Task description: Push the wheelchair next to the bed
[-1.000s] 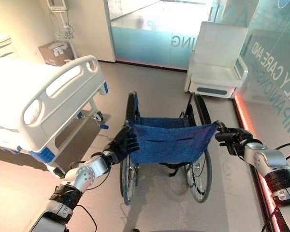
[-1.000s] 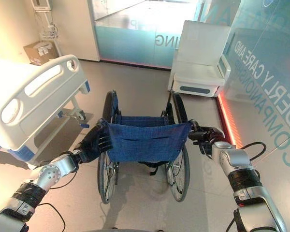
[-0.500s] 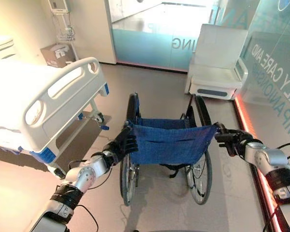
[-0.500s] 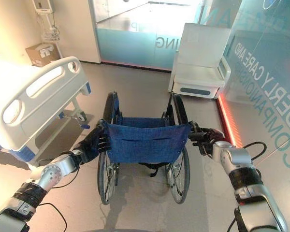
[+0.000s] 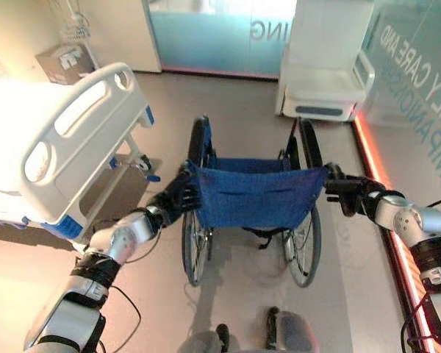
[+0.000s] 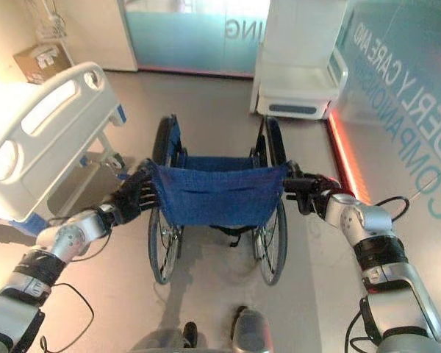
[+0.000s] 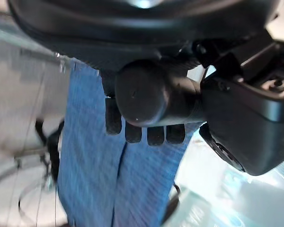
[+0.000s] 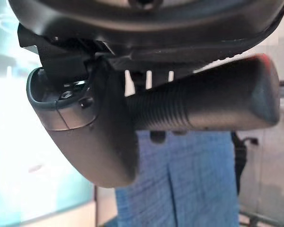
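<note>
floor (image 5: 242,125): grey | on it: wheelchair (image 5: 253,198) centre, bed (image 5: 51,147) left, white armchair (image 5: 325,73) beyond

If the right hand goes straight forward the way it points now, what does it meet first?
The right hand, curled round the wheelchair's handle, points left, toward the wheelchair's backrest. The backrest is probably first, though depth is unclear.

Wheelchair (image 5: 253,198) with blue fabric backrest and seat, black frame, two big spoked wheels; upright on the floor, back toward the camera. White bed (image 5: 51,140) with a blue-trimmed footboard, to its left, near but apart.
</note>
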`<state>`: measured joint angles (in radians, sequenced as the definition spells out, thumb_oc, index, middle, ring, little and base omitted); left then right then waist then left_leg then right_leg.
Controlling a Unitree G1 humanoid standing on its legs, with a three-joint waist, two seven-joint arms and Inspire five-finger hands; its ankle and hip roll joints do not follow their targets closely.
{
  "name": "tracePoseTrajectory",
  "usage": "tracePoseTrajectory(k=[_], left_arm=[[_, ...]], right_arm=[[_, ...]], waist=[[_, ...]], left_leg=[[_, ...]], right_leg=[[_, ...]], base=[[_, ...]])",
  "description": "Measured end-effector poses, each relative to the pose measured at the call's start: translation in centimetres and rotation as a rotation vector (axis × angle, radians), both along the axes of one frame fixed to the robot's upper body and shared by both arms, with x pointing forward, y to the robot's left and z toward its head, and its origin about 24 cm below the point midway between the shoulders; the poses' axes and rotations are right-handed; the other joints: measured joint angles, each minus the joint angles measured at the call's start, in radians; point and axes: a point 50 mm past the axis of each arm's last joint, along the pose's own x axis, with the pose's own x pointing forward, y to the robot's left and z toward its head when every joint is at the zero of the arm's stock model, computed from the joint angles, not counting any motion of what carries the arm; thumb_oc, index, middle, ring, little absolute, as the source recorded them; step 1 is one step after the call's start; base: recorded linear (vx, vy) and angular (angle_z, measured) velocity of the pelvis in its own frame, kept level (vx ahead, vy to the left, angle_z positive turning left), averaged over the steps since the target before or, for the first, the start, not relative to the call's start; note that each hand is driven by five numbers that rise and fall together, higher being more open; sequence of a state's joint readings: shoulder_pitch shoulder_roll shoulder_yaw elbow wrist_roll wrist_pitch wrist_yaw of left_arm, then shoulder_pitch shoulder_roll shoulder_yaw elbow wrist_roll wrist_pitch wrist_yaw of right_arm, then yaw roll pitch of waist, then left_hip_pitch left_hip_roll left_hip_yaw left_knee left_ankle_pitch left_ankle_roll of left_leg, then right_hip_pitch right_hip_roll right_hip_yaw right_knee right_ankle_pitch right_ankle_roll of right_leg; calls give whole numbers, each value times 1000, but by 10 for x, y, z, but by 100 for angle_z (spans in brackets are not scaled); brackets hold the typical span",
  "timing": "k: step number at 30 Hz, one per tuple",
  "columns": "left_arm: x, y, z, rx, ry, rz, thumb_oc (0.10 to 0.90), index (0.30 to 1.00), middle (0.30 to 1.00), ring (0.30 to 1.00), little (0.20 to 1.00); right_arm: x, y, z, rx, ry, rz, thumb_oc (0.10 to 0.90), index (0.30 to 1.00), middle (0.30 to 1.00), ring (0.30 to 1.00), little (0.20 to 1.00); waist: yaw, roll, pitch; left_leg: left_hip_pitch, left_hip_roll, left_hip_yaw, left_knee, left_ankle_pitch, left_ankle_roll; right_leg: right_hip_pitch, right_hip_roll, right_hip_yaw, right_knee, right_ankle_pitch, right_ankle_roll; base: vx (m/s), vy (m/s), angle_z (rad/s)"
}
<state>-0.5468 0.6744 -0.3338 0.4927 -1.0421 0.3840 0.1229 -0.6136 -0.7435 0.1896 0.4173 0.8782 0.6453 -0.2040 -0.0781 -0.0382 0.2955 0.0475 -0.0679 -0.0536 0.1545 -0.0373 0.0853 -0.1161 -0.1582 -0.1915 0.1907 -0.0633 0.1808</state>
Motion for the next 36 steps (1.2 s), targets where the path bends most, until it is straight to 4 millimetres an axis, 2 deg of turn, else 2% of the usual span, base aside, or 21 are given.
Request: tracePoseTrajectory(k=[2, 3, 4, 5, 6, 8, 9, 10, 11, 12, 14, 16, 20, 21, 27, 28, 29, 30, 32, 34, 36], left_arm=[[7, 1, 11, 20, -31, 0, 400, 300, 300, 300, 300], [11, 0, 17, 19, -46, 0, 400, 300, 300, 300, 300], [14, -5, 13, 0, -34, -2, 400, 300, 300, 300, 300], [14, -10, 9, -14, -23, -8, 400, 300, 300, 300, 300], [15, -22, 5, -43, -14, -29, 400, 300, 300, 300, 300], [11, -25, 1, -57, -17, -37, 400, 300, 300, 300, 300], [7, -21, -1, -48, -18, -31, 400, 300, 300, 300, 300], [8, -20, 1, -49, -31, -25, 400, 300, 300, 300, 300], [8, -20, 1, -47, -31, -19, 400, 300, 300, 300, 300], [8, -19, -1, -45, -26, -9, 400, 300, 300, 300, 300], [4, -17, -8, -49, -9, -3, 400, 300, 300, 300, 300], [0, -15, -14, -54, 8, -5, 400, 300, 300, 300, 300], [-1, -8, -13, -106, -3, -30, 400, 300, 300, 300, 300], [-1, -8, -13, -106, -1, -32, 400, 300, 300, 300, 300], [-8, 0, -14, -90, 8, -46, 400, 300, 300, 300, 300], [-9, 4, -12, -80, 5, -53, 400, 300, 300, 300, 300], [-10, 5, -13, -80, 15, -56, 400, 300, 300, 300, 300], [-10, 6, -13, -79, 16, -54, 400, 300, 300, 300, 300], [-5, 4, -7, -104, -17, -79, 400, 300, 300, 300, 300], [-3, 2, -6, -118, -41, -90, 400, 300, 300, 300, 300], [-2, 4, -3, -98, -57, -87, 400, 300, 300, 300, 300]], right_arm=[[1, 3, 0, 36, -8, -5, 400, 300, 300, 300, 300], [3, 0, 6, 36, -21, -15, 400, 300, 300, 300, 300], [5, -3, 11, 26, -29, -25, 400, 300, 300, 300, 300], [4, -8, 14, 5, -29, -31, 400, 300, 300, 300, 300], [-1, -19, 19, -37, -16, -32, 400, 300, 300, 300, 300], [-3, -21, 19, -45, 11, -24, 400, 300, 300, 300, 300], [-4, -21, 15, -47, 22, -19, 400, 300, 300, 300, 300], [-3, -20, 17, -42, 8, -13, 400, 300, 300, 300, 300], [-2, -18, 17, -41, -4, -10, 400, 300, 300, 300, 300], [-1, -16, 19, -43, -23, -5, 400, 300, 300, 300, 300], [0, -12, 17, -50, -19, 5, 400, 300, 300, 300, 300], [0, -10, 12, -64, 6, 12, 400, 300, 300, 300, 300], [1, -10, 9, -83, 30, 15, 400, 300, 300, 300, 300], [1, -10, 8, -86, 38, 15, 400, 300, 300, 300, 300], [-3, -7, -2, -88, 72, 47, 400, 300, 300, 300, 300], [-4, -5, -6, -72, 77, 55, 400, 300, 300, 300, 300], [-9, -4, -18, -57, 93, 53, 400, 300, 300, 300, 300], [-10, -3, -22, -53, 100, 55, 400, 300, 300, 300, 300], [-12, -5, -23, -78, 112, 53, 400, 300, 300, 300, 300], [-14, -10, -24, -91, 133, 47, 400, 300, 300, 300, 300], [-13, -11, -20, -84, 108, 36, 400, 300, 300, 300, 300]], waist=[[-30, -49, 0], [-48, -67, 15], [-69, -42, 26], [-70, -10, 24], [-78, 46, 8], [-73, 43, -24], [-85, 29, -41], [-65, 14, -46], [-55, 12, -47], [-55, 10, -45], [-33, 6, -41], [-3, 1, -38], [33, 27, -35], [51, 34, -30], [160, 50, -32], [182, 45, -59], [193, 8, -89], [197, -1, -96], [159, -25, -105], [115, -59, -108], [110, -46, -106]], left_leg=[[0, -30, -33, 1, -5, -11], [-40, -48, 7, 153, -43, -18], [-35, -51, 74, 385, -150, -18], [26, -50, 86, 377, -210, -21], [95, -12, 38, 237, -317, 42], [97, 5, 39, 181, -293, -29], [57, 38, 88, 295, -284, -197], [-62, 38, 98, 508, -209, -249], [-114, 35, 106, 594, -152, -260], [-237, 52, 147, 772, 18, -266], [-299, 78, 185, 758, -11, -195], [-294, 90, 204, 575, -19, -184], [-248, 113, 141, -150, 17, -226], [-251, 120, 141, -200, 19, -227], [-279, 119, 171, -98, 32, -195], [-264, 102, 179, 7, 10, -145], [-258, 65, 186, 45, 15, -61], [-248, 62, 189, 47, 51, -50], [-219, 19, 178, 49, 160, 25], [-174, -50, 150, 14, 149, 43], [-124, -57, 97, -54, 154, 43]], right_leg=[[-3, -21, -4, 0, 0, 3], [1, -33, -5, 14, 9, 8], [12, -28, -1, 62, 7, 0], [12, -18, -3, 96, -4, -19], [-28, 23, -2, 219, -37, -45], [-45, 36, 12, 317, -78, -112], [8, 66, -21, 271, -109, -170], [43, 56, -28, 200, -134, -180], [48, 58, -22, 191, -140, -191], [65, 54, -21, 168, -138, -194], [115, 55, -18, 126, -129, -192], [177, 65, -16, 91, -132, -195], [298, 153, 10, -35, -134, -204], [328, 165, 27, -50, -138, -205], [479, 138, 38, -84, -223, -148], [498, 112, -5, -78, -261, -118], [516, 78, -46, -35, -299, -90], [508, 68, -50, 8, -312, -104], [351, -3, -61, 487, -272, -107], [208, -103, -46, 773, -117, -171], [100, -103, -53, 748, -183, -152]], base=[[499, -107, 88], [578, -115, 115], [428, -95, 84], [528, -132, 87], [443, -187, 44], [420, -188, 44], [418, -168, 23], [419, -160, 9], [530, -118, -8], [458, -3, -12], [465, 49, -20], [502, 139, -26], [756, 191, -19], [813, 209, -63], [578, 205, -86], [708, 380, -84], [538, 315, -72], [523, 335, -22], [472, 280, 26], [352, 121, 51], [397, 4, -6]])
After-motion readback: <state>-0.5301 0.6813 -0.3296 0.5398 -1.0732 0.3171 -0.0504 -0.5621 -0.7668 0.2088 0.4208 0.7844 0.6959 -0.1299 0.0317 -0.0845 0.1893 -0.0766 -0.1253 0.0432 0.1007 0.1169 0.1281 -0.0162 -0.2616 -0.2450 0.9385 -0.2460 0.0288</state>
